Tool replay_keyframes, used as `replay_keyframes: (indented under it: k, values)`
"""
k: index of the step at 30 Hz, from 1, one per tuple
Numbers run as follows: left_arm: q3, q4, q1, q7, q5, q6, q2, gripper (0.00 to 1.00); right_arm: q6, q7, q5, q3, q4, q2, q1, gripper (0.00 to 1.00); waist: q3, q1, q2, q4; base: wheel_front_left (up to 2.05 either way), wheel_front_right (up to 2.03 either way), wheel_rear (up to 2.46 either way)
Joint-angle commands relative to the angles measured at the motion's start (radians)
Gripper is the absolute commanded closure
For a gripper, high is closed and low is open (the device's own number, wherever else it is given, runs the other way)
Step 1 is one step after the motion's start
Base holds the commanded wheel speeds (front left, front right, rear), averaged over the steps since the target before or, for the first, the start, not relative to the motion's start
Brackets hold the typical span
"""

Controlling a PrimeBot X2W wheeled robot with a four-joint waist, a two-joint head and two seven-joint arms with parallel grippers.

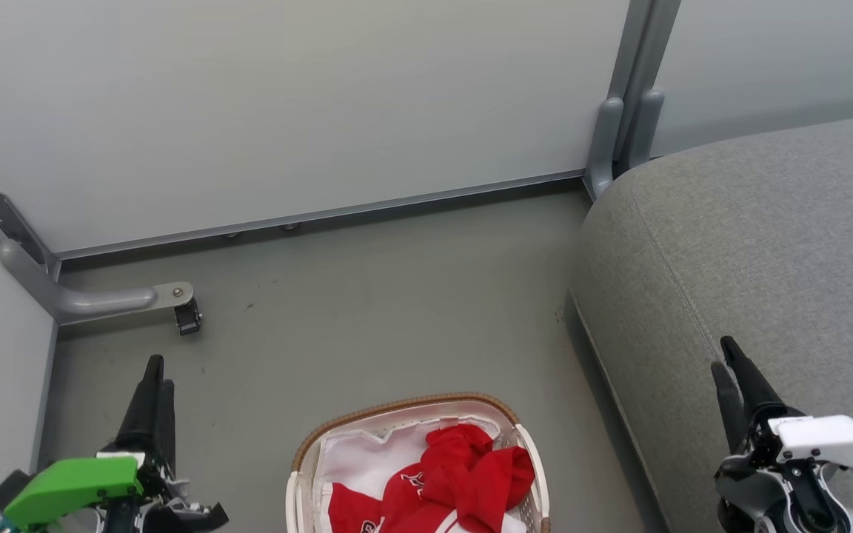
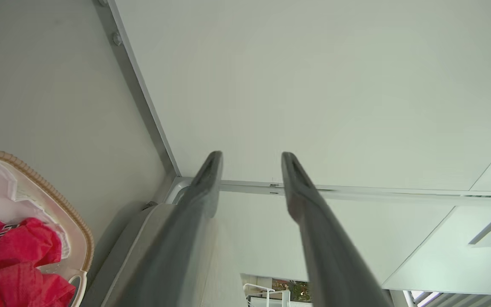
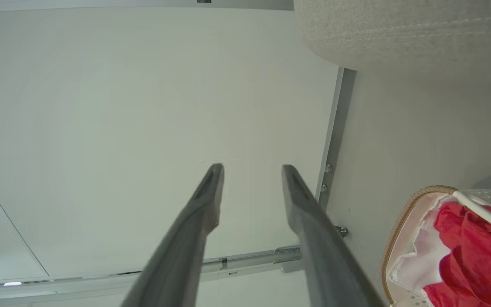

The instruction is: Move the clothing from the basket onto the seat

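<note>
Clothing [image 1: 463, 466]: red heap inside basket [image 1: 404, 406], toward its right wall. Basket on floor [image 1: 367, 296], beside seat [image 1: 767, 244]. Left gripper [image 1: 158, 370], right gripper [image 1: 721, 355]: fingers partly apart, empty.

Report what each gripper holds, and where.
Nothing: the left gripper and right gripper both stand open and empty; the red clothing lies in the white perforated plastic basket.

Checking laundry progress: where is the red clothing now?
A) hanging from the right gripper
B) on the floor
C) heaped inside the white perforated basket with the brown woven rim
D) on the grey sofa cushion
C: the red clothing with white trim lies heaped in the oval white plastic basket; the visible part of the grey fabric seat carries nothing.
</note>
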Motion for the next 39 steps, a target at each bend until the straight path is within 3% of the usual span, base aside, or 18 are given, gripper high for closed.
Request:
replay_keyframes:
  k: [1, 12, 39]
  values:
    - [0.0, 0.002, 0.002, -0.003, 0.0, 0.0, -0.001, 0.0, 0.0, -0.002, -0.002, 0.002, 0.001, 0.001, 0.001, 0.0, 0.001, 0.0, 0.0, 0.0, 0.0, 0.0, 0.0]
    - [-0.015, -0.001, 0.003, -0.058, 0.07, 0.0, 0.011, 0.0, 0.0, -0.057, -0.069, 0.061, -0.007, -0.028, -0.019, 0.0, 0.006, 0.0, 0.0, 0.001, 0.0, 0.0, 0.0]
    - [-0.054, 0.019, -0.004, -0.167, 0.71, 0.002, 0.014, 0.0, 0.0, -0.167, -0.615, 0.133, -0.01, -0.034, -0.073, 0.0, 0.031, 0.0, 0.0, 0.006, 0.0, 0.0, 0.0]
